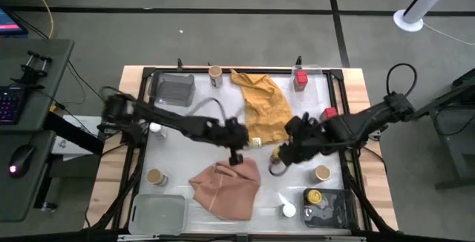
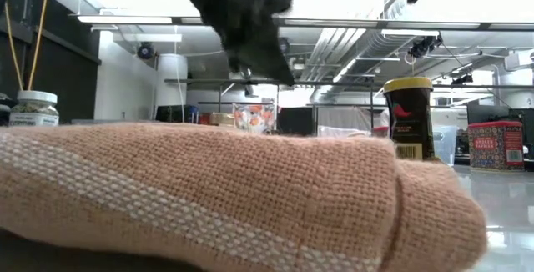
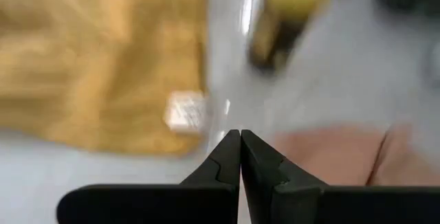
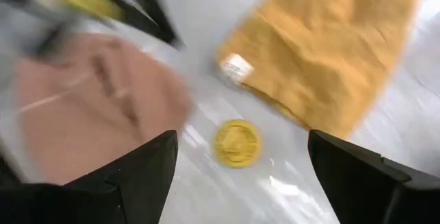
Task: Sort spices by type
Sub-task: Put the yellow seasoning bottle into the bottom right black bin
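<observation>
My right gripper (image 1: 288, 150) (image 4: 237, 176) is open and hovers above a yellow-lidded jar (image 4: 237, 143) (image 1: 275, 154). The jar stands upright on the table between the mustard cloth (image 1: 263, 101) and the pink cloth (image 1: 226, 186). Its lid shows between the two fingers, apart from both. My left gripper (image 1: 236, 154) (image 3: 240, 152) is shut and holds nothing, raised over the pink cloth's far edge. In the low view the yellow-lidded jar (image 2: 409, 115) stands behind the pink cloth (image 2: 217, 188). The second yellow-lidded jar (image 1: 315, 196) sits in the dark tray (image 1: 343, 211).
Tan-lidded jars (image 1: 215, 73) (image 1: 156, 176) (image 1: 322, 172), red tins (image 1: 300, 79) (image 1: 327, 113) and white-lidded jars (image 1: 156, 128) (image 1: 288, 210) stand scattered about. A grey tray (image 1: 176, 88) lies far left and a clear tray (image 1: 158, 212) near left. The two grippers are close together mid-table.
</observation>
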`<state>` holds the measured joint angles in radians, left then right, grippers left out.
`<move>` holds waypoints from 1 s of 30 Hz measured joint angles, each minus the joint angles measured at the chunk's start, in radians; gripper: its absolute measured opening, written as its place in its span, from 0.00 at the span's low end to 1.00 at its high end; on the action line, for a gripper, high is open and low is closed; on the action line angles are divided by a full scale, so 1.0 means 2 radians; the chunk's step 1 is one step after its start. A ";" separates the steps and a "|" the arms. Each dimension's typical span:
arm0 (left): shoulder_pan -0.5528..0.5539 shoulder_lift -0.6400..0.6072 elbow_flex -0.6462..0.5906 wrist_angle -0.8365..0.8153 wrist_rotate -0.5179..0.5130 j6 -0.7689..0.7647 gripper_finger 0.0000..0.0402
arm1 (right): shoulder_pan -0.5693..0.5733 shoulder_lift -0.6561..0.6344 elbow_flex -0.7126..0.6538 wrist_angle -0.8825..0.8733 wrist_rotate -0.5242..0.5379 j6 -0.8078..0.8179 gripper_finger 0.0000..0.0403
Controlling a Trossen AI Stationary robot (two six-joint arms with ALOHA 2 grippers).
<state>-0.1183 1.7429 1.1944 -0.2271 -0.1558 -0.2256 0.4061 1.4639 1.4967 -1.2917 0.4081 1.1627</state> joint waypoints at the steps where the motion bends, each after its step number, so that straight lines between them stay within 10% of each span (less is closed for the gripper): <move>1: 0.004 -0.029 -0.024 0.026 0.000 -0.003 0.00 | -0.012 0.006 0.000 -0.008 -0.007 0.006 0.80; 14: -0.028 -0.319 -0.240 0.184 -0.044 -0.077 0.00 | -0.096 0.125 0.000 -0.006 -0.169 0.005 0.80; 30: -0.059 -0.334 -0.254 0.191 -0.072 -0.083 0.00 | -0.097 0.182 -0.003 0.008 -0.195 0.019 0.80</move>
<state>-0.2361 1.0744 0.6868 0.1550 -0.3008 -0.3920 0.2119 1.8274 1.4899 -1.2758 0.0176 1.2000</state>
